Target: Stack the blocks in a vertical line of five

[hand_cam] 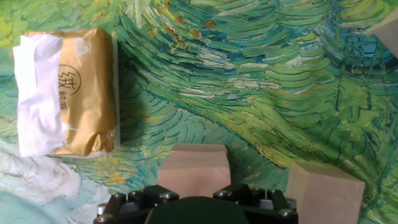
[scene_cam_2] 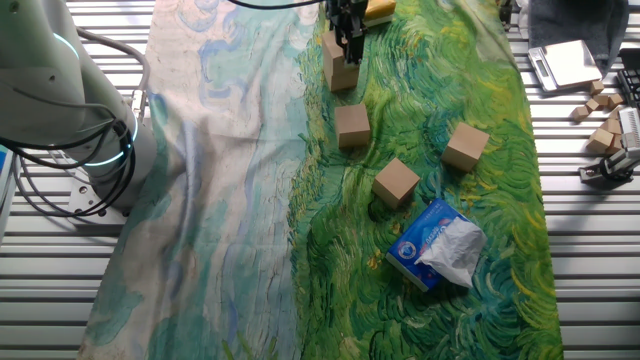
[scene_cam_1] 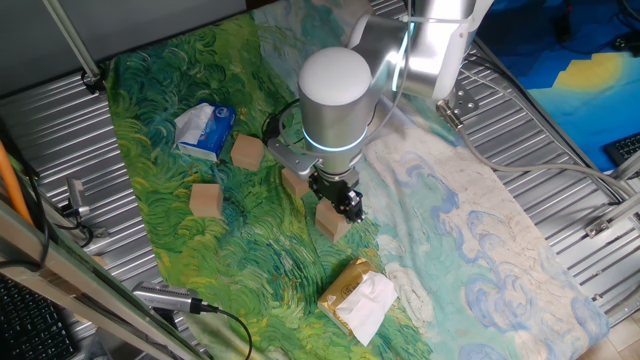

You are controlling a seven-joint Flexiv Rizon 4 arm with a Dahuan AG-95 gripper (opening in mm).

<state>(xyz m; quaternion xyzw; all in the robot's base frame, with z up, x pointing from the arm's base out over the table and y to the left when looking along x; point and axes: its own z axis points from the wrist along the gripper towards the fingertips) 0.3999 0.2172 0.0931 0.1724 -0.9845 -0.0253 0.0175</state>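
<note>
My gripper (scene_cam_1: 342, 205) (scene_cam_2: 347, 42) hangs over the green part of the cloth, open above a light-brown wooden block (hand_cam: 198, 168) (scene_cam_2: 331, 46). That block rests on or just above another block (scene_cam_1: 333, 226) (scene_cam_2: 343, 78); whether they touch I cannot tell. Three more blocks lie singly on the cloth: one close behind the gripper (scene_cam_1: 293, 183) (scene_cam_2: 352, 126) (hand_cam: 326, 190), one further back (scene_cam_1: 247, 151) (scene_cam_2: 396, 182), one to the left (scene_cam_1: 206, 199) (scene_cam_2: 466, 146). The arm's wrist hides part of the nearest one in one fixed view.
A blue-and-white soft packet (scene_cam_1: 205, 130) (scene_cam_2: 437, 243) lies near the far blocks. A yellow-and-white wrapped packet (scene_cam_1: 358, 298) (hand_cam: 65, 93) lies at the cloth's near edge. Ribbed metal table (scene_cam_1: 60, 130) surrounds the painted cloth (scene_cam_1: 480, 230). Spare wooden pieces (scene_cam_2: 603, 102) sit off the cloth.
</note>
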